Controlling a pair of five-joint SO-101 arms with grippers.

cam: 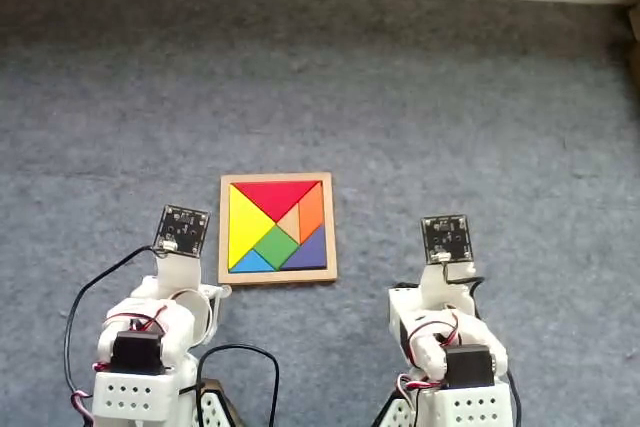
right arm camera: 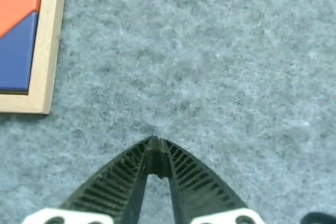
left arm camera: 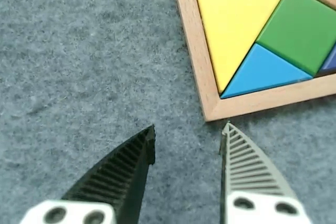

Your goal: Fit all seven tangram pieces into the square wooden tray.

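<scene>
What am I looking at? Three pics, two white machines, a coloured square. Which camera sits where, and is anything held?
Two small robot arms sit side by side on grey carpet. The wide picture comes from a fixed camera looking down on the left arm and the right arm. The other two pictures come from a camera on each arm's wrist, looking along its tool. In front of the arms lies a square wooden tray with all seven tangram pieces fitted inside. The left tool is open, just off a corner of the tray. The right tool is shut over bare carpet. Neither holds anything.
</scene>
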